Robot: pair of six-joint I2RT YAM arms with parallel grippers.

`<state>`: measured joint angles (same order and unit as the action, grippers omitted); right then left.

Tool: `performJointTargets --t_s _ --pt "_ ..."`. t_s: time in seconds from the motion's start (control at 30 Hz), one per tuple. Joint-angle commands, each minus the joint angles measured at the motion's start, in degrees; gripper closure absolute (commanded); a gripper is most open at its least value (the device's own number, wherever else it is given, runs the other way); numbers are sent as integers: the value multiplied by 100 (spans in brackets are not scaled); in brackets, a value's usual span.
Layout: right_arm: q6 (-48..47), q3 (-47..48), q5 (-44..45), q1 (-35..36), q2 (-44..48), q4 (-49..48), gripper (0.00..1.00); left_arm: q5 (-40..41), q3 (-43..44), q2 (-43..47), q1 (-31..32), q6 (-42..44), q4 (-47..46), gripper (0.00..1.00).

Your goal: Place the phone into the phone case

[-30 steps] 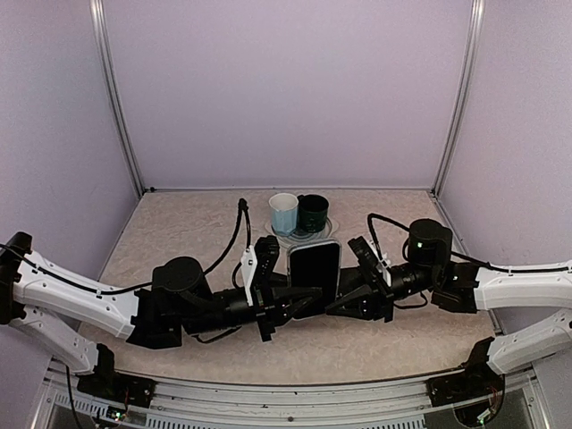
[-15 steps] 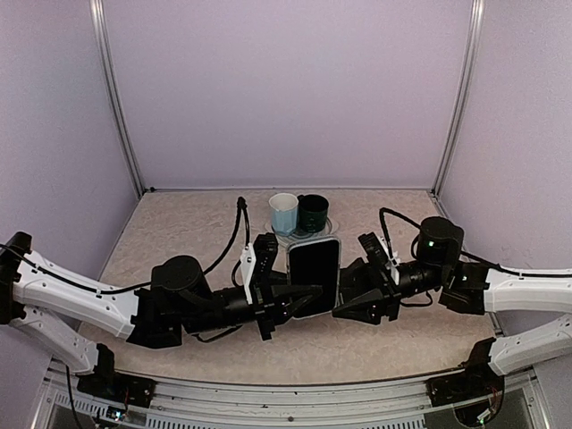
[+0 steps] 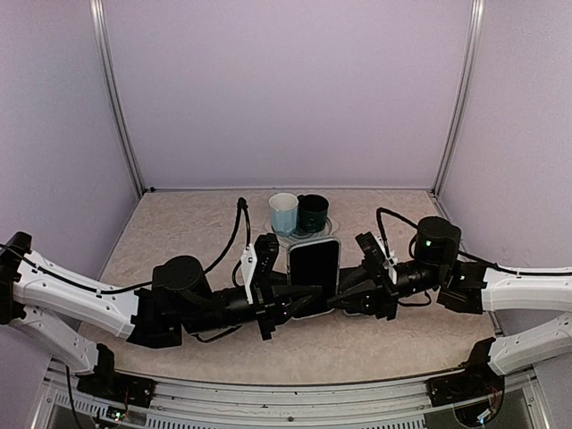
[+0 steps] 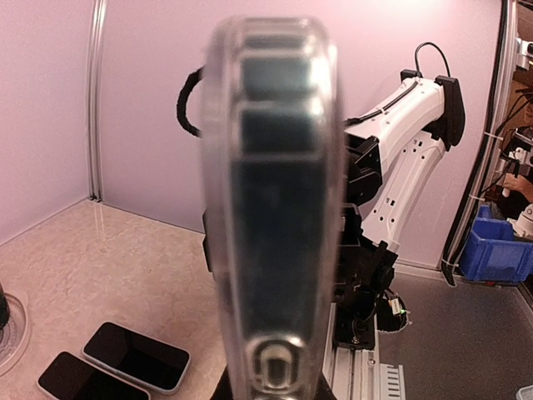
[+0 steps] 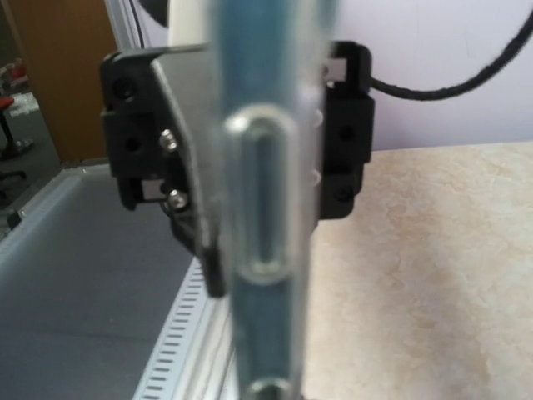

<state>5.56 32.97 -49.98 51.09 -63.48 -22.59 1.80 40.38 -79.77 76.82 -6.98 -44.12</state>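
Top external: left gripper (image 3: 302, 301), right gripper (image 3: 345, 298) pinch phone (image 3: 315, 271) (in phone case (image 3: 338, 246)).

The beige table (image 3: 179, 223) carries two cups (image 3: 283, 214) on a clear disc (image 3: 279, 236) and two phones (image 4: 137, 357).

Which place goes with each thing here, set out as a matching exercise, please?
1. black phone in a clear plastic case
2. pale blue cup
3. dark cup
4. pair of black phones

A. flat on the table
B. right of the other cup
C. between left hand and right hand
D. left of the other cup

Pairs: 1-C, 2-D, 3-B, 4-A.
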Motion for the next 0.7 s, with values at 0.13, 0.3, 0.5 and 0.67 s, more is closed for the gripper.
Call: performJointTargets --t_s 0.13,0.3,0.5,0.67 --pt "-10 232 252 26 92 177 48 -142 99 137 20 9 -215 100" --pt "-54 396 182 30 482 202 39 -154 43 167 26 26 -15 100" --pt "281 546 181 28 427 -311 47 -549 123 97 35 98 233 100" --pt "454 599 35 26 129 -635 83 -658 179 36 35 102 246 100"
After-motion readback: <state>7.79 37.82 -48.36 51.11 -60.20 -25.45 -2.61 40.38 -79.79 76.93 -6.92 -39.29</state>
